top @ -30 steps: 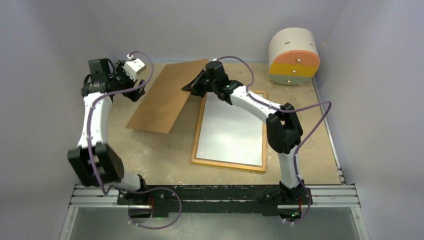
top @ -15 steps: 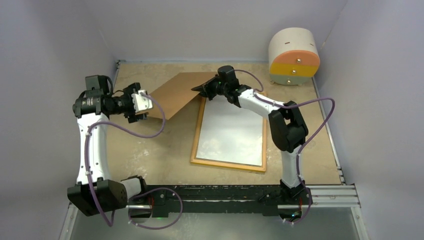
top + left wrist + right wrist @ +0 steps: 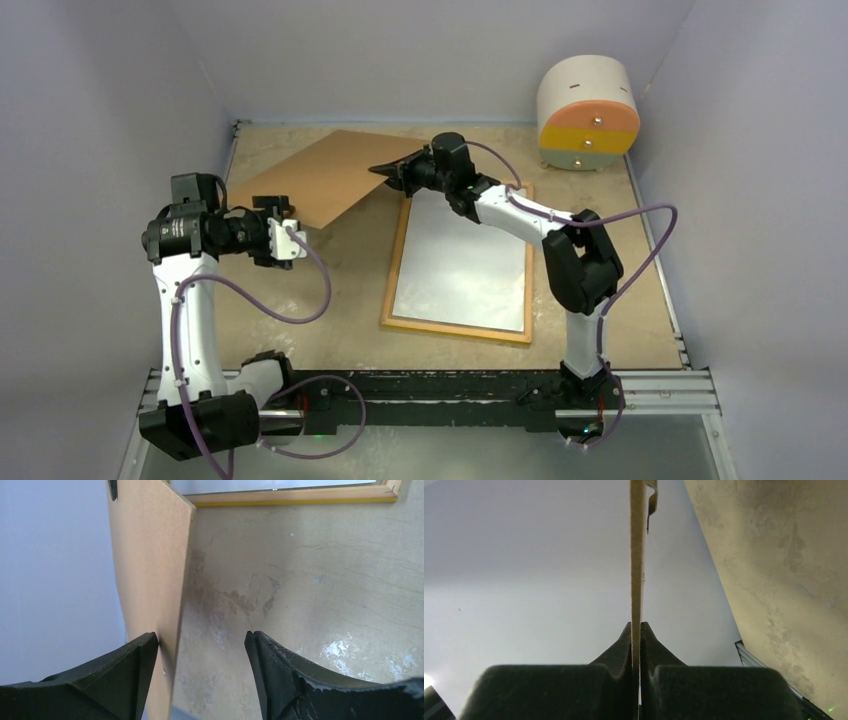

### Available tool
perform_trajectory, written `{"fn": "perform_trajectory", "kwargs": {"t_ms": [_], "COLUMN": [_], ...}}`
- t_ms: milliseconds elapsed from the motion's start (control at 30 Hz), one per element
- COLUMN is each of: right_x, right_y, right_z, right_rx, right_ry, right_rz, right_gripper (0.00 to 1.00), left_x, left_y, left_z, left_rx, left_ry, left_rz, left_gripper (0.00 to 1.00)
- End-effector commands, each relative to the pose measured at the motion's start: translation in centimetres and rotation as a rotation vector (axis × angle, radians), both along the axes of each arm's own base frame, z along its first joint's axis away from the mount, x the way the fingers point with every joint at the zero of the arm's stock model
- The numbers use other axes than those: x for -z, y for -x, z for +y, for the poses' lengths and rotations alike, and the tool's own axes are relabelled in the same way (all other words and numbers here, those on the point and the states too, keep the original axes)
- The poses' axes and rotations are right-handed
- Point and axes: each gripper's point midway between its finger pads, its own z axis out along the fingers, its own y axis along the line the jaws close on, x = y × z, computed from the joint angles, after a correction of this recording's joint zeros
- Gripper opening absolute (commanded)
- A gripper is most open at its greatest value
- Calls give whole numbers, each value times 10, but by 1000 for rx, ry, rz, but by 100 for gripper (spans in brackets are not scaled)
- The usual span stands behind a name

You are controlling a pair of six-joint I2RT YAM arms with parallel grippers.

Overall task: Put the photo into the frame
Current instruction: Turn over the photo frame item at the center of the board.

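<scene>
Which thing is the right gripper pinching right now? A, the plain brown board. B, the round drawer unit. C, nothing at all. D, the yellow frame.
A: the right gripper is shut on the thin edge of the brown board, not on the frame, which lies flat beside it.

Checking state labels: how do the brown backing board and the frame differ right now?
1. Pose: the backing board is held up at a tilt; the frame lies flat on the table.
2. Grip: the right fingers pinch the backing board's corner; no fingers touch the frame.
3. Look: the backing board is plain brown; the frame has a thin wood-coloured border round a pale centre.

Shared: both are large, flat rectangles.
</scene>
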Motion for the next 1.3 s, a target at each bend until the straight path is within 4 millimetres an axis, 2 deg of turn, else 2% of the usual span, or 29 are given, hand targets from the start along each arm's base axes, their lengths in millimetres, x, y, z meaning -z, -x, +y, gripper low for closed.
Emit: {"fn": "perform_trajectory", "kwargs": {"t_ms": [0,200,300,400,467,500,533,600,633,667,767,800,833,933,1033,1167,1267], "right_x": [-82,-82,-82,-81,-80,-81,-80,-76,-72,-68,-68,-61,-64,-72,-95,-123,-136], "right_y": [9,22,28,33,38,40,43,55,61,65,74,76,76,90,93,99,113], "right_z": [17,33,37,41,43,44,45,45,44,39,18,10,-5,-34,-53,-69,-68], "right_rx": [-14,-48,-58,-72,-89,-102,-122,-184,-222,-242,-350,-391,-419,-528,-596,-637,-671], "right_ry": [-163,-202,-204,-205,-205,-206,-198,-158,-114,-68,48,108,151,272,468,611,618], "right_rz": [-130,-117,-118,-118,-125,-134,-135,-171,-202,-232,-403,-435,-490,-709,-1032,-1395,-1665], "right_gripper": [0,0,0,0,3,12,22,51,56,66,80,82,83,86,85,85,86], "left_x": [-17,-37,-37,-38,-40,-44,-48,-63,-70,-76,-82,-84,-82,-79,-84,-88,-88], "left_y": [-6,-22,-29,-35,-38,-40,-42,-48,-50,-51,-53,-54,-54,-53,-51,-45,-41], "left_z": [-11,-14,-9,-7,-5,-4,-3,0,0,0,-2,-3,-4,-8,-11,-15,-18], "left_rx": [16,-3,-24,-33,-45,-55,-70,-101,-110,-113,-81,-70,-62,-13,12,43,70], "left_ry": [64,109,99,94,99,99,105,124,134,140,131,132,132,115,122,114,113], "left_rz": [-91,-242,-259,-269,-280,-298,-313,-365,-388,-408,-416,-408,-388,-351,-350,-354,-331], "left_gripper": [68,58,49,31,9,1,0,0,0,0,0,0,0,0,0,0,0]}}
